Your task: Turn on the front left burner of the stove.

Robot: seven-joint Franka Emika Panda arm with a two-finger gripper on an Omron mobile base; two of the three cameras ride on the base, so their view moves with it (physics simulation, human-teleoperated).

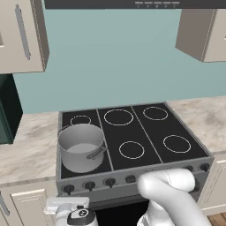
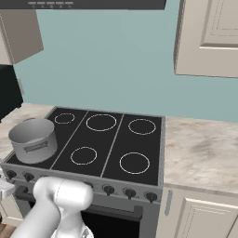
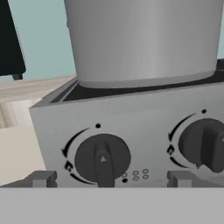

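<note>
The stove (image 1: 145, 128) is a grey range with a black glass top and white ring burners, also seen from the other side (image 2: 107, 139). A grey metal pot (image 1: 81, 148) stands on its front left burner. Dark round knobs line the front panel (image 3: 131, 113). My gripper (image 3: 111, 178) is low in front of the panel's left end, open. Its fingertips (image 3: 41, 178) stand wide apart on either side of the leftmost knob (image 3: 103, 158), close to it, not closed on it. That knob's pointer stands upright. A second knob (image 3: 204, 143) is to the right. The pot (image 3: 144, 39) looms above.
Marble counters flank the stove on the left (image 1: 26, 145) and on the right (image 2: 204, 153). A dark tall unit (image 1: 6, 110) stands at the far left. Wall cabinets (image 2: 209, 37) and a hood (image 1: 132, 3) hang overhead. My white arm (image 1: 172, 194) crosses in front of the oven.
</note>
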